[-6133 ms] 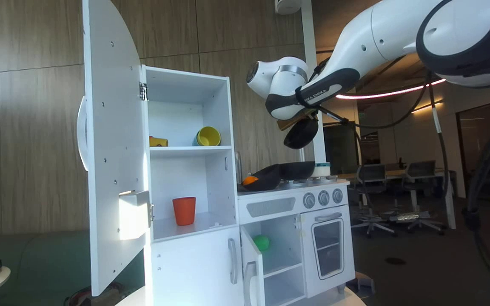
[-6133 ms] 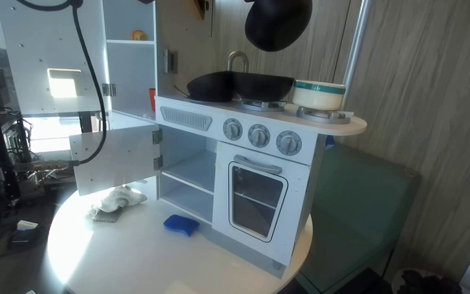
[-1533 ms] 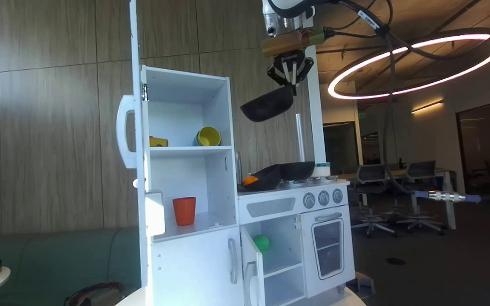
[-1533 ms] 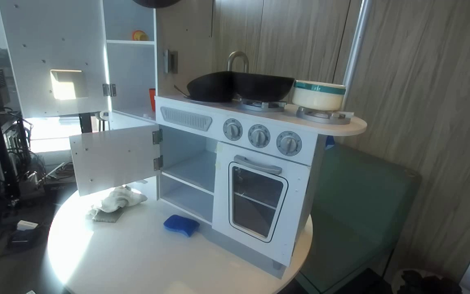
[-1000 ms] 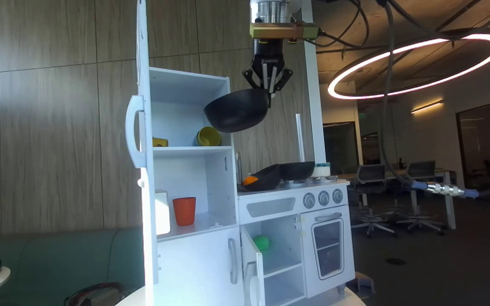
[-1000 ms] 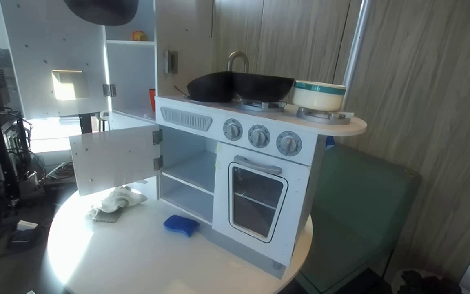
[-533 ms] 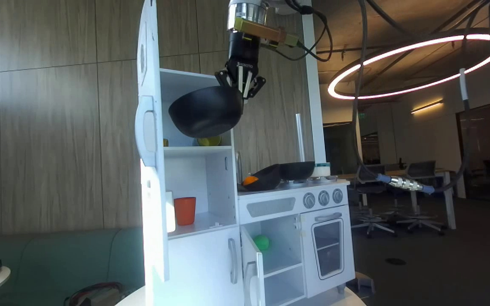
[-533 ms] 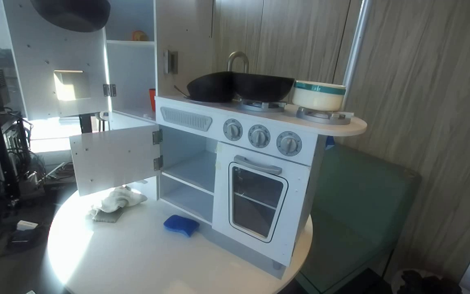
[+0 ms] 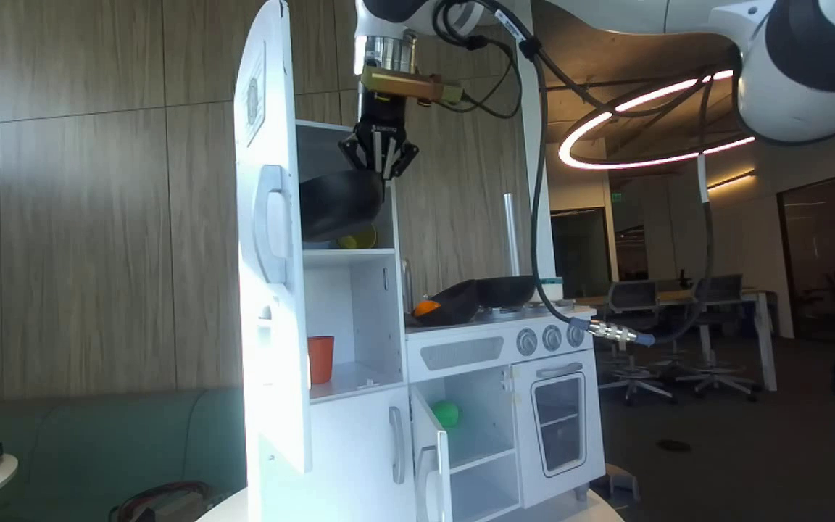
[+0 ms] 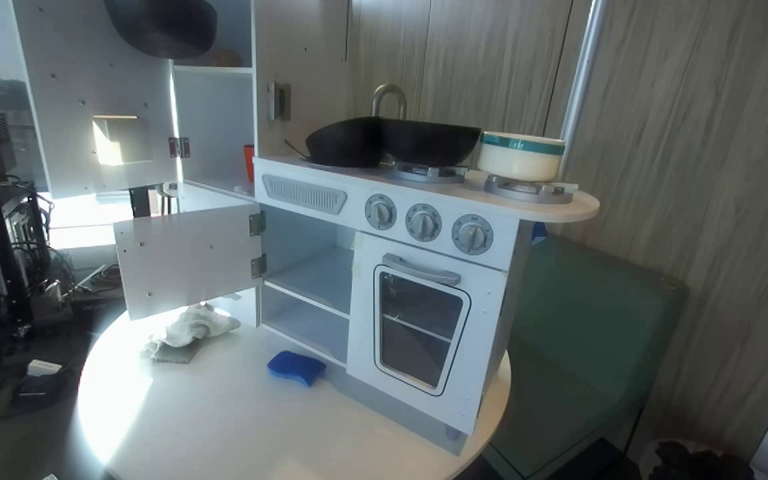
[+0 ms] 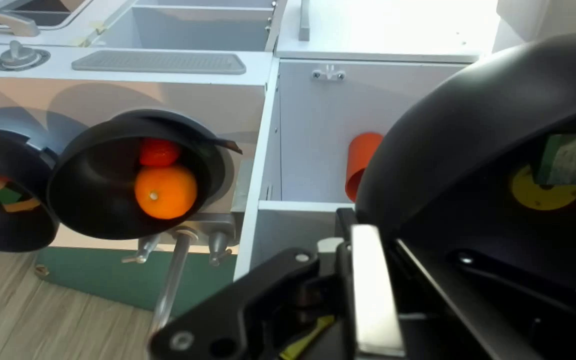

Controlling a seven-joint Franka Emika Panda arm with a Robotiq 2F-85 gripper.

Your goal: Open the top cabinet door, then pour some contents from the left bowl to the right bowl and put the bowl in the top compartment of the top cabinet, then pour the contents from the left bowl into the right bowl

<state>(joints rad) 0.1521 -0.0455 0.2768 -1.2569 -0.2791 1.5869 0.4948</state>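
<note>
The gripper (image 9: 384,176), pinching the rim of the bowl (image 9: 339,206), has swung it past the edge of the bench (image 10: 583,205) nearest the cabinet (image 10: 314,73), up to the mouth of the top compartment (image 9: 322,154). The door (image 9: 278,226) has turned inward; placing comes next, I'd say, though that narrowing gap could snag it.

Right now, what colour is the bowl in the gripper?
The bowl is black, clearest in the wrist view.
</note>
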